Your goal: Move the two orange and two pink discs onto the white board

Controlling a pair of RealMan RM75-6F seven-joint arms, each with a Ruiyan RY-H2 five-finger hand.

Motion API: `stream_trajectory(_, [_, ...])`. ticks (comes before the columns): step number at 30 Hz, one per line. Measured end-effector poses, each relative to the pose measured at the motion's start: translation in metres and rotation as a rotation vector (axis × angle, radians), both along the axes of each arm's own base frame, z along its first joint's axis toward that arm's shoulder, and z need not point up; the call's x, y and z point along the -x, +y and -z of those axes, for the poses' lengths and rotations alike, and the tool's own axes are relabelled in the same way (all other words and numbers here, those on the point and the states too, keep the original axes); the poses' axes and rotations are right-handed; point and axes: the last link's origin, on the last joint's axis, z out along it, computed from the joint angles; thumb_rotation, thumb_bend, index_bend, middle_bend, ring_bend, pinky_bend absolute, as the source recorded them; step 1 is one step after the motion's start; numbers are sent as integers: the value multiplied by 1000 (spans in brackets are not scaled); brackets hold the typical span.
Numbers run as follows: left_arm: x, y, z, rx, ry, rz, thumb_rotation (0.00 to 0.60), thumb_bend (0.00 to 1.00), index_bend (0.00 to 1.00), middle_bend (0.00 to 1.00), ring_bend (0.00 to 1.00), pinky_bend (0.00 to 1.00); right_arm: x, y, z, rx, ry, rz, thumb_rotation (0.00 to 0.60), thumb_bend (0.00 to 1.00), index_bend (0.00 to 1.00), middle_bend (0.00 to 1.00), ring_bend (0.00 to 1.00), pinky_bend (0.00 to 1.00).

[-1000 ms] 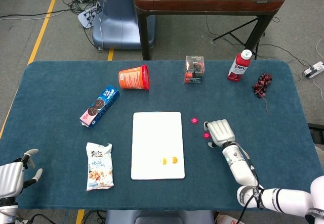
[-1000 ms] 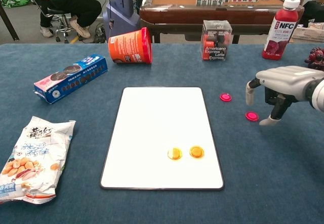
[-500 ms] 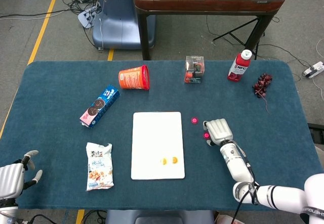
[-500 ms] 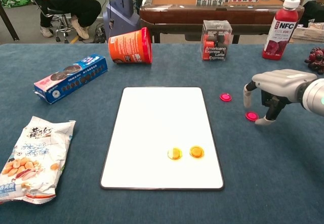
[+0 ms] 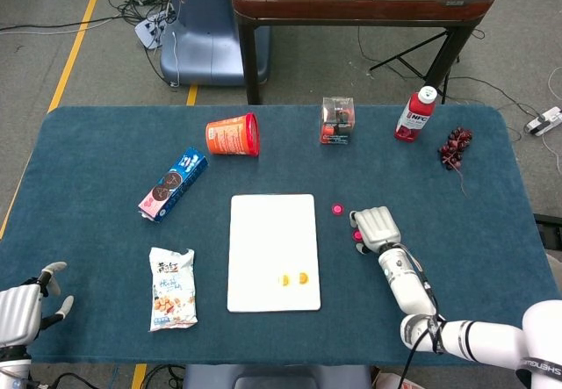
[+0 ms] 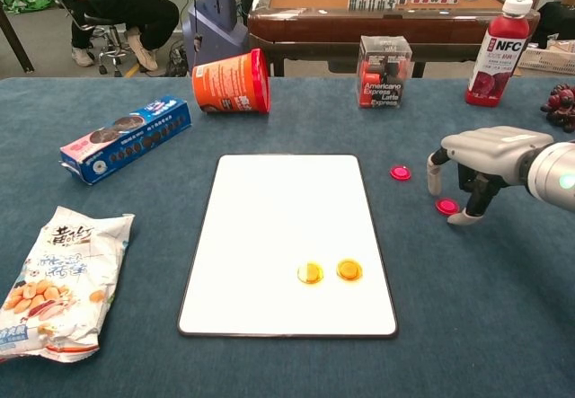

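The white board (image 5: 273, 250) (image 6: 286, 239) lies mid-table with two orange discs (image 5: 284, 279) (image 5: 302, 277) (image 6: 310, 273) (image 6: 349, 269) on its near right part. Two pink discs lie on the cloth to its right: the far one (image 5: 336, 209) (image 6: 401, 172) and a nearer one (image 5: 357, 234) (image 6: 446, 206). My right hand (image 5: 376, 228) (image 6: 481, 160) hovers over the nearer pink disc, fingers apart and pointing down around it, nothing gripped. My left hand (image 5: 25, 306) sits at the table's near left corner, fingers apart and empty.
An orange cup (image 5: 233, 134) lies on its side at the back. A blue cookie box (image 5: 173, 183) and a snack bag (image 5: 171, 288) are left of the board. A coffee box (image 5: 337, 120), a red bottle (image 5: 415, 113) and dark grapes (image 5: 455, 147) stand at the back right.
My right hand has shifted slightly left and closer to the nearer pink disc. The discs and my left hand have not moved.
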Motion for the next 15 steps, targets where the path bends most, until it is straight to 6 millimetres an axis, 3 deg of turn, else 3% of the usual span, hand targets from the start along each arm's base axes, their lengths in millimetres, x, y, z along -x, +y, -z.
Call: stream_trajectory(15, [0,-1,1,-1,-4,-1,600,295,350,576,535,734,3,-2,0,0,6,20,600,209,461,1000,1000,1000])
